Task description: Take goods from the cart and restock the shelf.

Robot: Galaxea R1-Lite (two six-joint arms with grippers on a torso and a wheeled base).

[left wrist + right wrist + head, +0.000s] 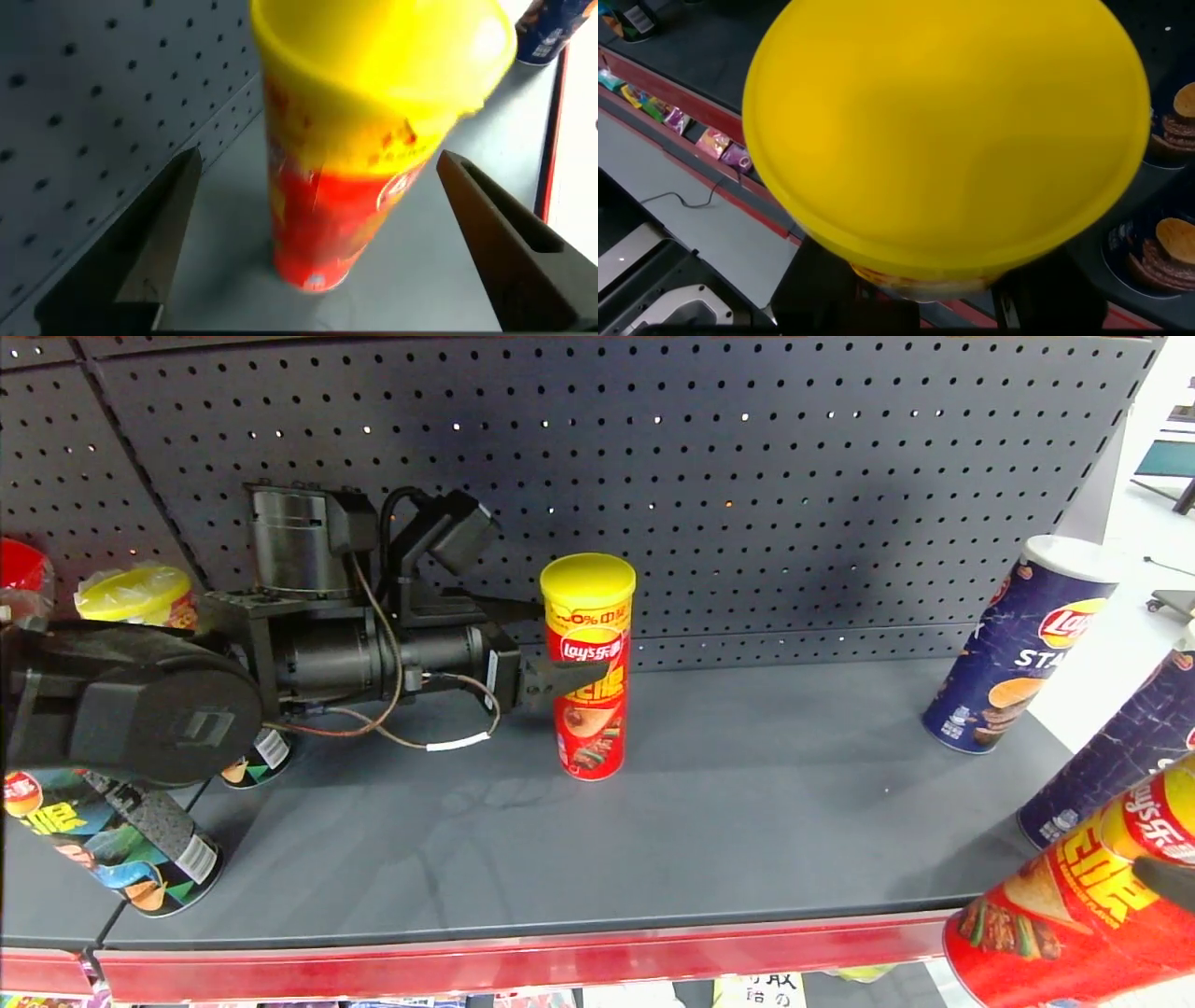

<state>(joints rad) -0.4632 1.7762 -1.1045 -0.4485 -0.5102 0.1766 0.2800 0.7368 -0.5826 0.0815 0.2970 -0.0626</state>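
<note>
**Red chip can on the shelf, left claw released around it**

Red chip can (pixel 588 665), yellow lid, stands upright on the grey shelf (pixel 747 803), near the pegboard back (pixel 653 448) and about mid-shelf. My left gripper (pixel 569 639) reaches in from the left at can height. One finger is behind the can and one in front. On the left wrist camera both fingers (pixel 154 243) stand clear of the can (pixel 327 215), gap on each side, so the claw is released and not gripping.

Second red can (pixel 1074 896) is low on the right, tilted, in front of the red shelf edge (pixel 523 957) and off the shelf. My right gripper (pixel 1162 885) is clenched on it. I see a dark finger on its side, and its yellow lid (pixel 943 131) sits close up on the right wrist camera.

A blue can (pixel 1018 644) stands at the shelf's right end, leaning a bit, with another blue can (pixel 1111 756) nearer to me beside it. At the left end are a dark green-blue can (pixel 112 840) and a yellow-lidded can (pixel 140 593), part hidden by my left arm.
</note>
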